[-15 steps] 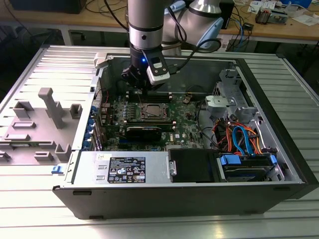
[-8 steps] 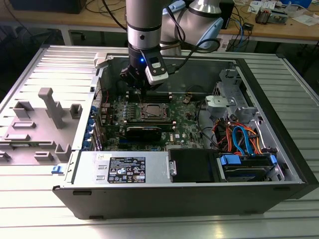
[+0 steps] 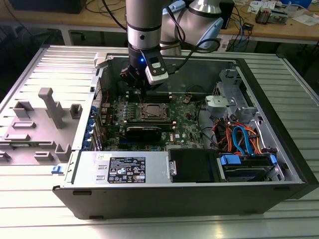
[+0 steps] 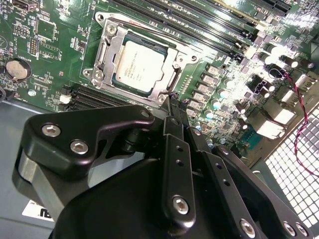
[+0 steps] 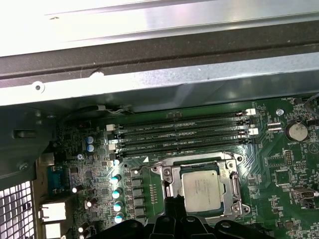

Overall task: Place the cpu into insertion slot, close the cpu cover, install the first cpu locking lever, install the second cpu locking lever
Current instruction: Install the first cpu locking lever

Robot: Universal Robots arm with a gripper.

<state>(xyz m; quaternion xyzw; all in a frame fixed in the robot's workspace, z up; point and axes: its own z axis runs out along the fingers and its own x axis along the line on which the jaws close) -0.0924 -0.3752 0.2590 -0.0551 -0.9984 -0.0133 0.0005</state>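
Silvery cpu cover (image 4: pixel 110 52) is laid over the cpu (image 4: pixel 135 64); the gripper (image 4: pixel 172 102), jaws pinched together and empty, is held at its edge, seemingly for pushing.

light bright | glare on case edge (image 5: pixel 149 30) and capacitors (image 4: pixel 279 50) | case interior shadowed

- Open dark metal computer case (image 3: pixel 174 201) on a ribbed silvery metal table (image 3: pixel 45 219).
- Green motherboard (image 3: pixel 187 124) inside the case.
- Four long black memory slots (image 5: pixel 182 133), side by side.
- Round silvery coin battery (image 4: pixel 15 69) on the board.
- Silvery power supply box (image 3: pixel 87 167) with a black label.
- Orange and blue cables (image 3: pixel 239 137) at the exterior view's right.
- Grey plastic fixture with upright posts (image 3: pixel 47 107) beside the case.
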